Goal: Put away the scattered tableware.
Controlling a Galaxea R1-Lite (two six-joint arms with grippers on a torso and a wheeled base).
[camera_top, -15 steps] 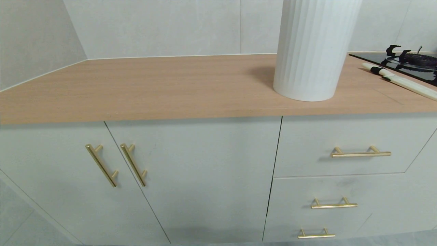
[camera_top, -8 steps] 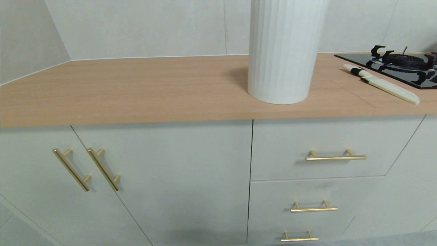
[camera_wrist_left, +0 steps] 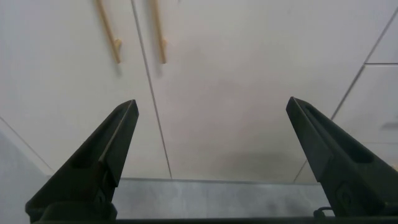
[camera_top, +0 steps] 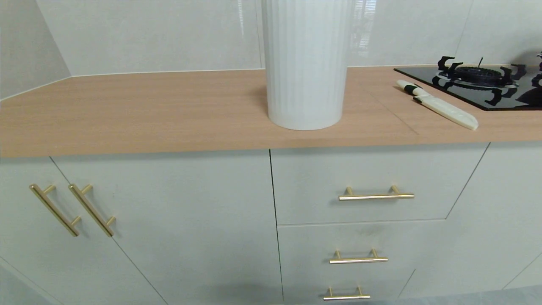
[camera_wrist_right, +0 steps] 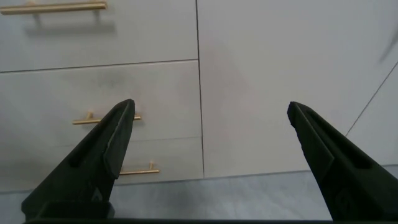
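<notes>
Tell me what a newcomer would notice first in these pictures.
A tall white ribbed container stands upright on the wooden countertop, near its front edge. To its right, a pale knife lies flat beside the black hob. Below, gold bar handles stand out on the pale cabinet fronts, faced by the open left gripper and right gripper.

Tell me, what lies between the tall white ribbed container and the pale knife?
Nothing; in the head view, bare wooden countertop runs between the tall white ribbed container and the pale knife.
</notes>
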